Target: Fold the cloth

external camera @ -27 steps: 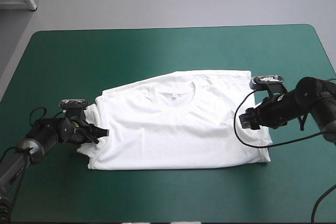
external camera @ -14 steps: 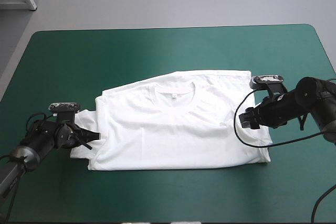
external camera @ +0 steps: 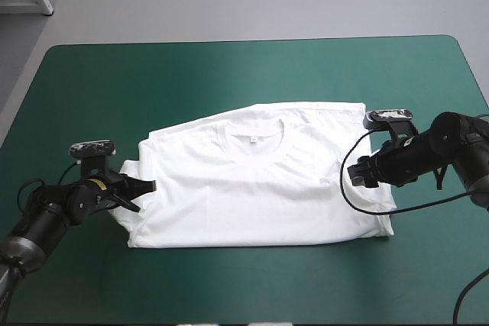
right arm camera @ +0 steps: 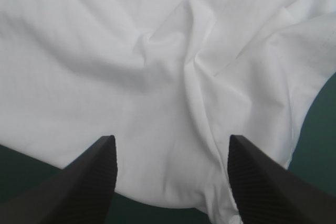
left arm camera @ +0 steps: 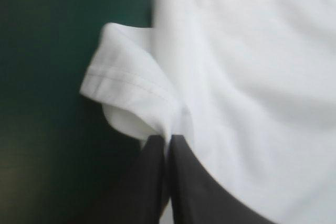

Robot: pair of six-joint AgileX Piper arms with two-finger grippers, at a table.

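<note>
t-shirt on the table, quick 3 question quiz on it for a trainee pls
1. True or false: the left gripper is shut on a sleeve of the T-shirt.
2. Which gripper is open? A) left gripper B) right gripper
3. Fill in: the collar lies toward the ___ edge of the table.
Key: 1 true; 2 B; 3 far.
</note>
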